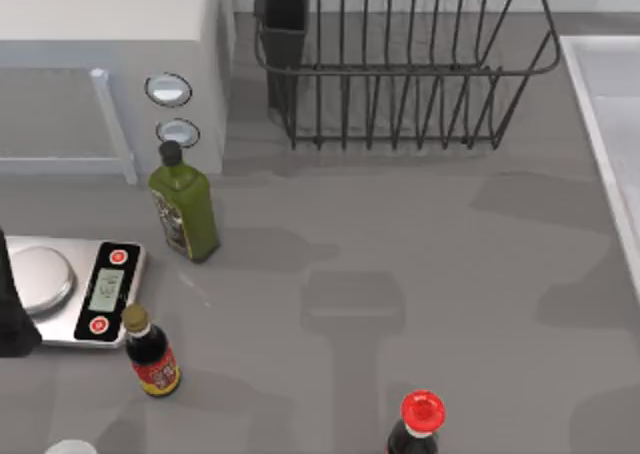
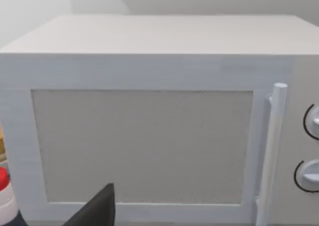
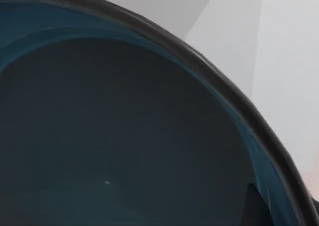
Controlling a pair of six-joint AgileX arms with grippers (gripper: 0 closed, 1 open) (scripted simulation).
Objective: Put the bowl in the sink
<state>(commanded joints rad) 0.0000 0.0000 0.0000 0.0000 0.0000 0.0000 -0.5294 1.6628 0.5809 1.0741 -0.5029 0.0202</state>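
Note:
The bowl [image 3: 124, 136] is right up against the camera in the right wrist view, glossy blue inside with a dark rim, pale surfaces behind it. One dark finger [image 3: 255, 206] of my right gripper lies against the inner wall just under the rim, gripping the bowl. The sink [image 1: 608, 104] is a pale basin with a raised rim at the right edge of the top view. My left gripper [image 1: 12, 319] is parked at the table's left edge, beside the scale.
A black wire dish rack [image 1: 400, 74] stands at the back. A white microwave [image 1: 100, 64] is at the back left. A green bottle [image 1: 185, 209], a steel scale [image 1: 75, 289], a brown sauce bottle [image 1: 150, 354] and a red-capped bottle [image 1: 420, 424] stand on the grey counter.

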